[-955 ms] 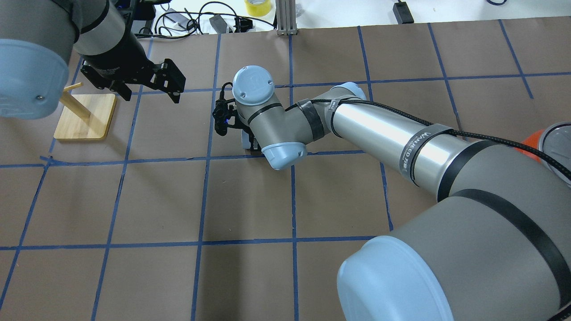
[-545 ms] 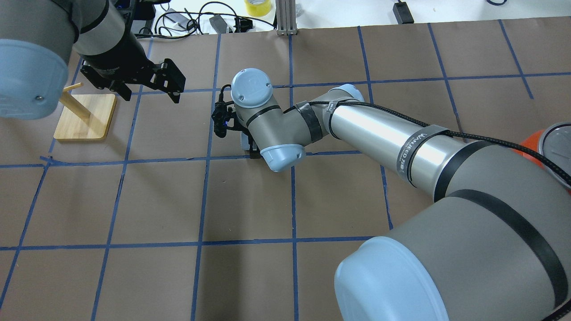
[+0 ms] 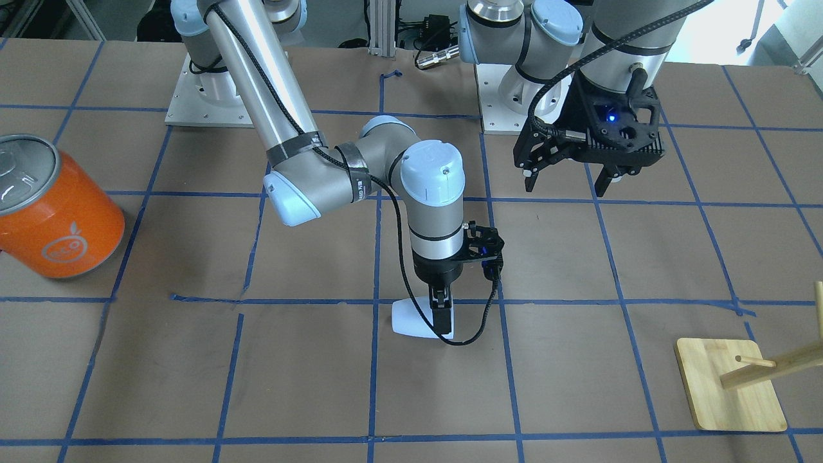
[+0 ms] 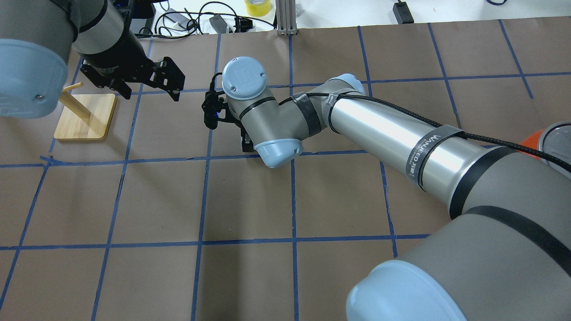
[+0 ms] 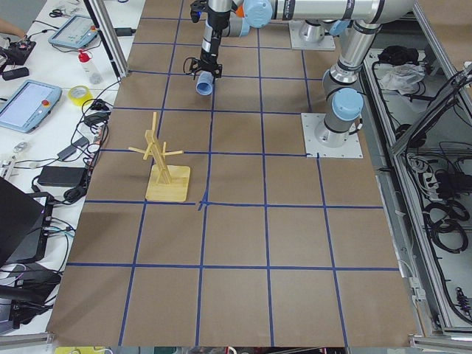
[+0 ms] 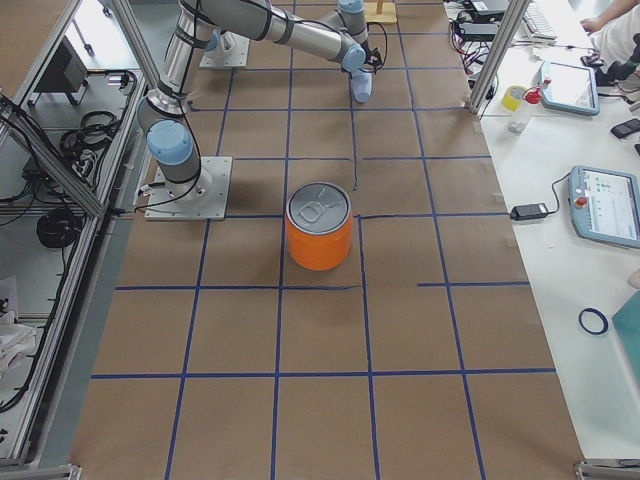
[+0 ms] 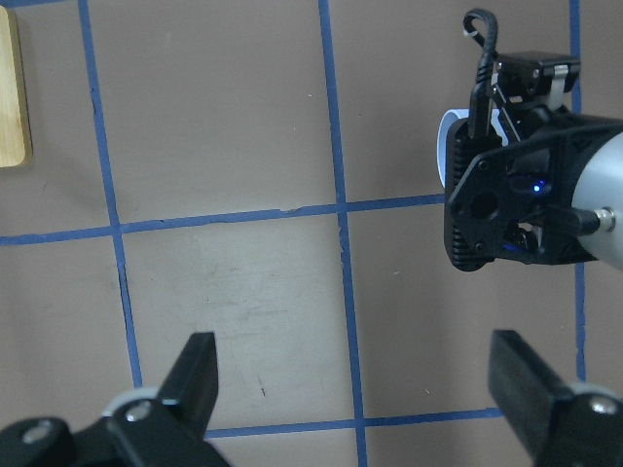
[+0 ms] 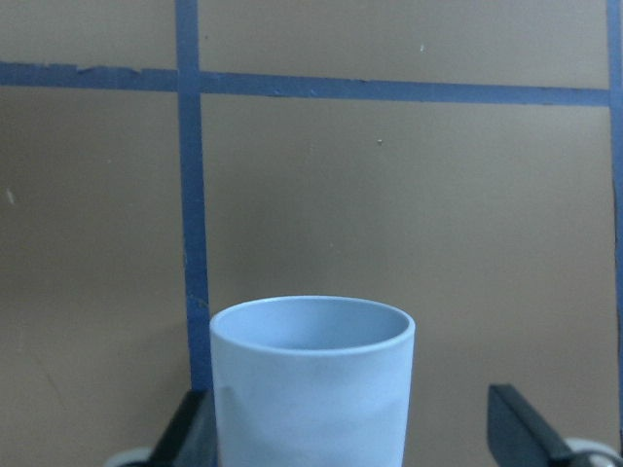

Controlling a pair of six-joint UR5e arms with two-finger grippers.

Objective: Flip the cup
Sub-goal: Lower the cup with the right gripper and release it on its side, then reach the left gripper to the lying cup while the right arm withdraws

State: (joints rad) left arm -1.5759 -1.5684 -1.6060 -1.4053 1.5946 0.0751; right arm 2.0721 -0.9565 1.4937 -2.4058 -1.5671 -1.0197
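- The cup (image 3: 411,319) is seen lying on its side on the table (image 3: 578,386), so the flip is judged not yet done. Gripping, turning and setting down are left.
- It is straddled by the right gripper (image 3: 443,328), whose fingers (image 8: 193,438) are spread wider than the cup, with nothing clamped.
- Nothing is seen in the cup.
- Farther back, the orange can (image 3: 61,218) is closed by a silver lid (image 3: 22,170), so its contents are hidden.
- Farthest, the left gripper (image 3: 566,188) is held above the table, spread and empty.
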